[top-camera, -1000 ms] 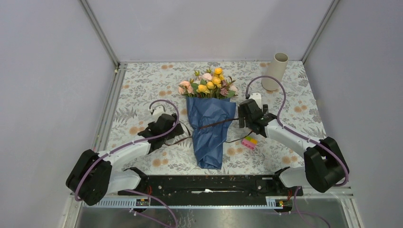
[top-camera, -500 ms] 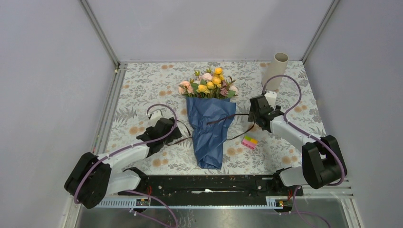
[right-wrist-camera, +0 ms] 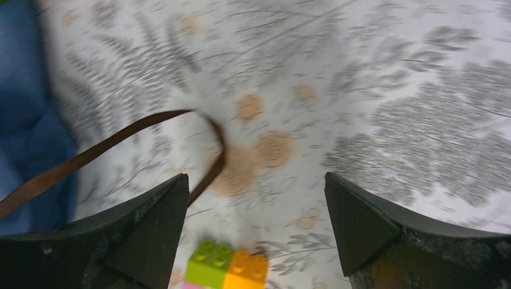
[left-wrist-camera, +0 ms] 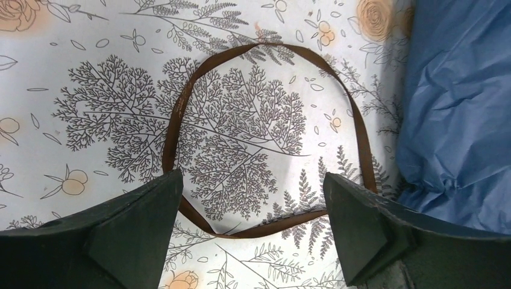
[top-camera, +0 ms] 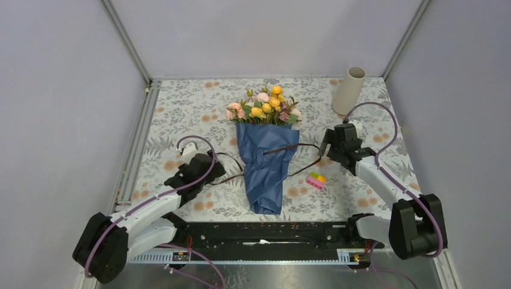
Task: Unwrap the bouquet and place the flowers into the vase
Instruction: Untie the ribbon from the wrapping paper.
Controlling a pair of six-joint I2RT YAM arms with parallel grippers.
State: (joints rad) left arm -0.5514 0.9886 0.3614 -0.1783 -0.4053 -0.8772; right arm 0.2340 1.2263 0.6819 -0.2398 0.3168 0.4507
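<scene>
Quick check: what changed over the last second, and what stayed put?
The right end effector drew back from the bouquet, to the right toward the vase; the brown ribbon on that side went from straight to a slack loop. The left end effector backed off leftward, nearer its base. Both are open, holding nothing. The bouquet, vase and toy bricks did not move.

**Table layout, seen from above**
We find the bouquet (top-camera: 265, 165) lying at mid-table (top-camera: 181, 108), its flowers (top-camera: 263, 106) toward the far edge and its wrapped end toward the arm bases. The vase (top-camera: 348, 90) stands in the far right corner. The ribbon (top-camera: 282, 149) trails out on both sides of the bouquet. The toy bricks (top-camera: 316, 179) lie just right of the bouquet, nearer us than the right gripper (right-wrist-camera: 256, 186). The left gripper (left-wrist-camera: 253, 183) sits left of the bouquet.
</scene>
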